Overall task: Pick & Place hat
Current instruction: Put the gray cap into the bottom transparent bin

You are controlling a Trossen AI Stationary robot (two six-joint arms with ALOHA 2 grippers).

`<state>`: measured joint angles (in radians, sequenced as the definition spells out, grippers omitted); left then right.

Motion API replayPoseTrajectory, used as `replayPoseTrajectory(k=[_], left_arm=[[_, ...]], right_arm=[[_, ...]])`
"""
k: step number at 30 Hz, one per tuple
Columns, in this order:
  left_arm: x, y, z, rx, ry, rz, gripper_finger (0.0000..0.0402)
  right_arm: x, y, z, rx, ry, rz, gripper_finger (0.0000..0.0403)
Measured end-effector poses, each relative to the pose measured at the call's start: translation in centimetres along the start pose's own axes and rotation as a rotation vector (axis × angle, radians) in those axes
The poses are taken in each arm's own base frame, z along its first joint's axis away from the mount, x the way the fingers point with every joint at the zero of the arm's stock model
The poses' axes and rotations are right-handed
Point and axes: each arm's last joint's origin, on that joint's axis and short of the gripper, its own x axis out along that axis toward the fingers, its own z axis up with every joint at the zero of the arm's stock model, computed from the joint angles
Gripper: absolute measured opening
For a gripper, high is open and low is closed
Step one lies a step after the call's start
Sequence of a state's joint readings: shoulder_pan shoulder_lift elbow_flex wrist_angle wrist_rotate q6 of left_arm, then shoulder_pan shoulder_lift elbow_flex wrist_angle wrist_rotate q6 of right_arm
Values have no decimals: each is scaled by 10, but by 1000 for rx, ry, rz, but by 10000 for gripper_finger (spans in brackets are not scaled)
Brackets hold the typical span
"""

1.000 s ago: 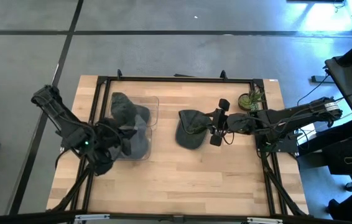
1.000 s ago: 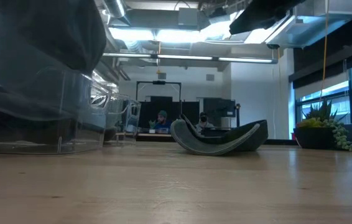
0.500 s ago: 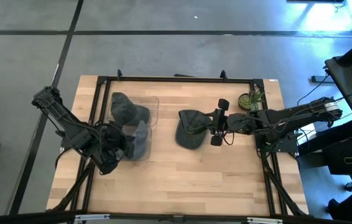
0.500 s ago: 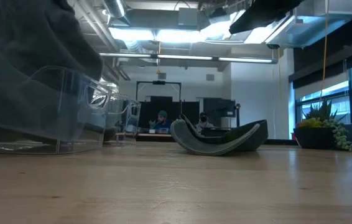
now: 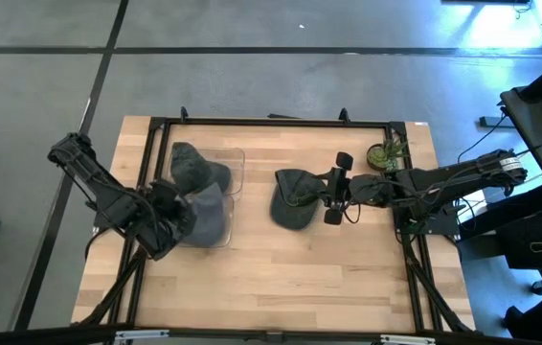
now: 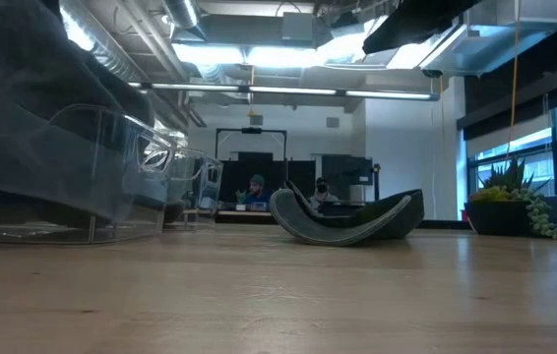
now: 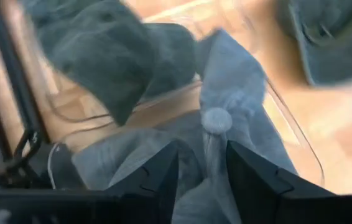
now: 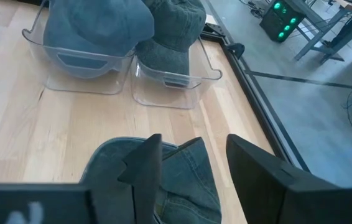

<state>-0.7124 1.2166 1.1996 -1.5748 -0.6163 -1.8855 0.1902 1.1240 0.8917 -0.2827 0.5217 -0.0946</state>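
A pale grey-blue hat [image 5: 210, 215] lies in the near clear bin [image 5: 227, 233], its crown up and its top button [image 7: 215, 119] showing. My left gripper [image 7: 202, 152] stands at the bin's left side [image 5: 169, 218], tipped down over this hat with a gap between its fingers. A dark hat [image 5: 191, 167] sits in the far bin [image 5: 237, 161]. A third hat [image 5: 295, 198] rests on the table at the middle [image 6: 347, 218]. My right gripper [image 5: 332, 196] hovers open above its right edge [image 8: 191, 165]. My left gripper's fingers [image 7: 161, 175] stand on either side of the cloth of the pale hat's crown [image 7: 208, 144], just short of the top button, slanting down from the table's left. Whether they touch the cloth, I cannot tell. The hat lies in the bin.
A small potted plant [image 5: 384, 153] stands at the far right of the table. Bare wood stretches along the near edge [image 5: 281, 278]. A black frame [image 5: 271, 122] borders the table. People sit far off in the room behind [image 6: 256, 189].
My left gripper has tipped downward and shifted a little toward the table's left and far edges. The pale hat, already in the near bin a second ago, still lies inside it.
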Motion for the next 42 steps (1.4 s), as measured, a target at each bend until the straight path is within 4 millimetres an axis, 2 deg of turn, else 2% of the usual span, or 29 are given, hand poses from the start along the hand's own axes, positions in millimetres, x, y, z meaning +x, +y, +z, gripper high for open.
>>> replayPoseTrajectory(k=[5, 12, 16, 19, 23, 28, 34, 37, 42], left_arm=[[-6, 0, 9, 116, 52, -15, 150], [-23, -7, 36, 295, -155, -89, 159], [-29, -10, 50, 467, -165, -86, 160], [-26, -15, 57, 652, -173, -85, 167], [-17, -31, 64, 967, -138, -141, 196], [-1, -58, 72, 1310, -153, -243, 251], [35, -80, 82, 1359, -7, -333, 292], [52, -92, 82, 1362, 42, -352, 294], [73, -104, 78, 1482, 142, -455, 291]], right_arm=[[0, 0, 0, 17, 0, 0, 180], [1, -1, 0, 40, 1, -6, 180], [1, -1, 0, 39, 1, -6, 180], [1, -1, 0, 37, 1, -6, 180], [1, -1, 0, 60, 1, -6, 180], [3, 0, -1, 116, 8, -6, 180], [16, 8, -6, 147, 54, -6, 180], [23, 13, -9, 132, 84, -6, 180], [35, 15, -15, 123, 126, -24, 180]])
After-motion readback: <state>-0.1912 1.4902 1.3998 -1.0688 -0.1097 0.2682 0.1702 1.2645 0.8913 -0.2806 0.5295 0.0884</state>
